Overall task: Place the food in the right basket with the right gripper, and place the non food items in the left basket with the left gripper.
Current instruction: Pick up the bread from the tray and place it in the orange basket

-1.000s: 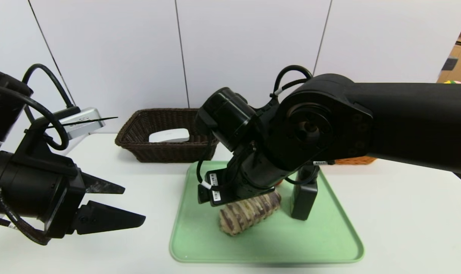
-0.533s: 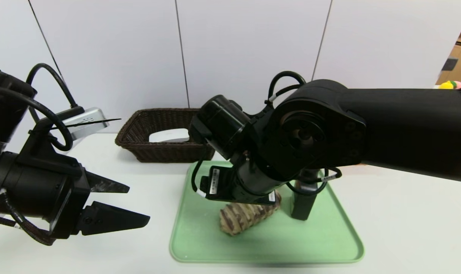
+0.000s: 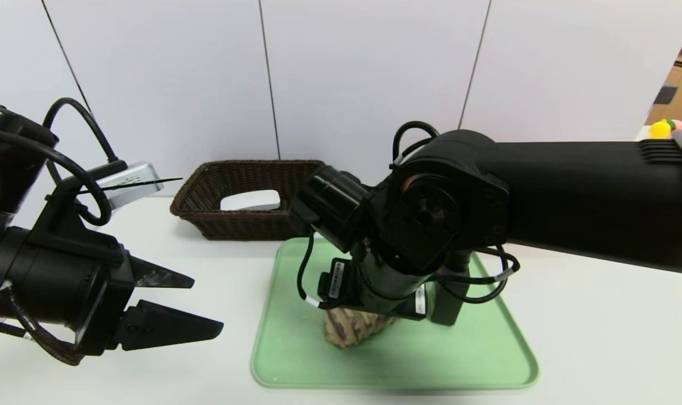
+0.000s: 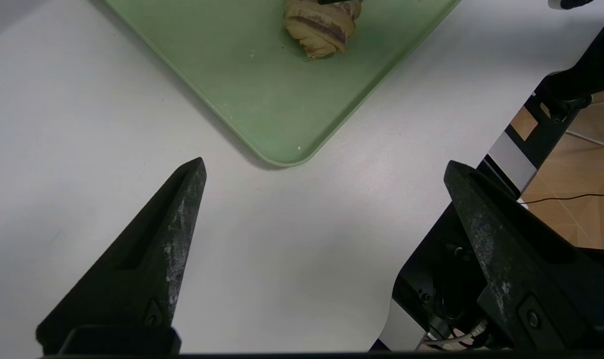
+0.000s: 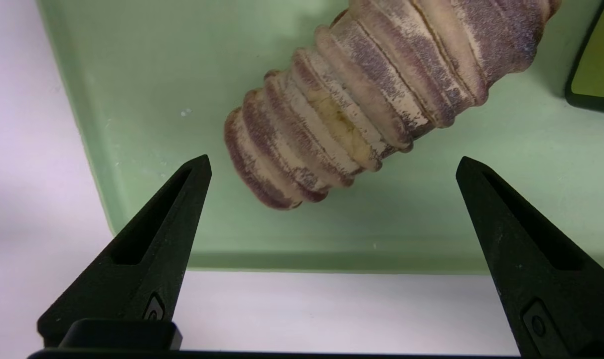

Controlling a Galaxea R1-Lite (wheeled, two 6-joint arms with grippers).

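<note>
A ridged brown-and-cream bread roll (image 3: 349, 333) (image 5: 372, 94) (image 4: 322, 27) lies on the green tray (image 3: 487, 360). My right gripper (image 5: 332, 160) hangs open just above the roll's near end, with one finger on each side and neither touching it; in the head view the wrist hides its fingers. A black upright item (image 3: 448, 306) stands on the tray beside the roll. My left gripper (image 3: 206, 302) (image 4: 326, 164) is open and empty over bare table, left of the tray. The dark wicker left basket (image 3: 245, 225) holds a flat white item (image 3: 251, 200). The right arm hides the right basket.
A silver device (image 3: 128, 183) is mounted on the left arm's wrist. White table (image 3: 600, 337) stretches to the right of the tray. The table's front edge (image 4: 431, 319) runs close under the left gripper.
My right arm has lowered and its wrist has turned, now covering more of the roll in the head view. The left gripper has barely shifted.
</note>
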